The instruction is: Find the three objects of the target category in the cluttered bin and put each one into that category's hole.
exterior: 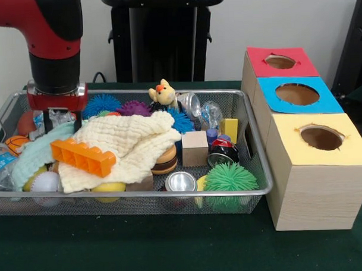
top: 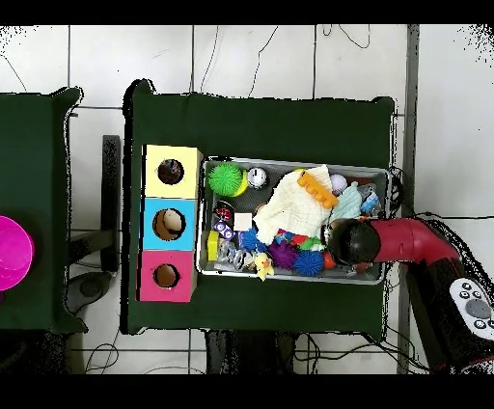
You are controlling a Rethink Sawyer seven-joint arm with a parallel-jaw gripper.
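My gripper (exterior: 61, 122) hangs low over the left end of the wire bin (exterior: 252, 139), just behind the cream cloth (exterior: 131, 146) and beside a teal cloth (exterior: 36, 153). The clutter hides its tips. An orange toothed brick (exterior: 82, 157) lies on the cream cloth. Spiky balls show in green (exterior: 230, 178), blue (exterior: 101, 104) and purple (exterior: 134, 107). A wooden cube (exterior: 194, 148), a yellow block (exterior: 230, 129), a toy burger (exterior: 166, 160) and a chick toy (exterior: 163, 93) lie around the cloth. In the overhead view the arm (top: 405, 241) covers the gripper.
Three wooden boxes stand beside the bin, with holes in a red top (exterior: 281, 62), a blue top (exterior: 297, 94) and a yellow top (exterior: 321, 138). A small basketball (exterior: 16, 144), a white ball (exterior: 46, 182), a silver can (exterior: 181, 182) and clear plastic items (exterior: 210, 113) also fill the bin.
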